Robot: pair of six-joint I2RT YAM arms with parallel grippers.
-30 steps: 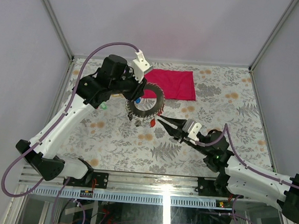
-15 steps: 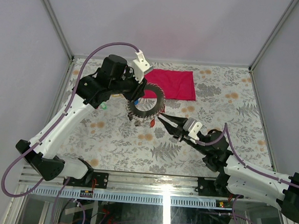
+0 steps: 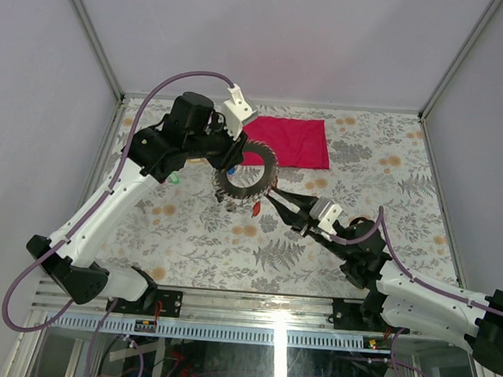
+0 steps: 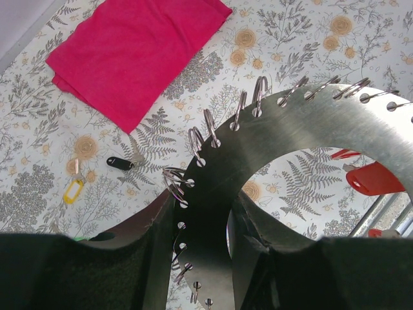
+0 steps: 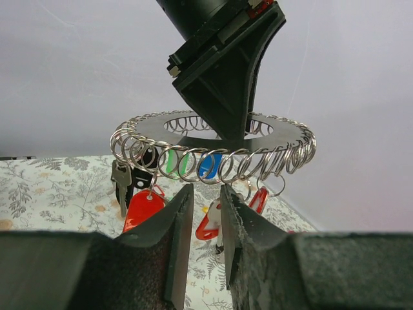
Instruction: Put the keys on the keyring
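My left gripper (image 3: 236,159) (image 4: 201,200) is shut on the keyring (image 3: 245,176) (image 4: 303,135) (image 5: 145,123), a flat grey metal ring held level above the table, with small wire loops round its rim. Several keys hang from those loops: red tags (image 5: 143,208) (image 5: 258,199), a green tag (image 5: 171,163), a blue tag (image 5: 210,165). My right gripper (image 3: 271,196) (image 5: 206,190) sits just below the ring's near rim, open by a narrow gap with nothing in it. Another red-tagged key (image 5: 210,223) hangs beyond that gap. Black-tagged (image 4: 119,163) and yellow-tagged (image 4: 73,190) keys lie on the table.
A red folded cloth (image 3: 294,141) (image 4: 129,51) lies at the back of the flower-patterned table (image 3: 407,182). A green-tagged key (image 3: 173,180) lies on the table beside the left arm. Grey walls close in the sides and back.
My right gripper has moved a little closer to the ring's rim and its jaws have parted slightly. The left arm and the ring have hardly moved.
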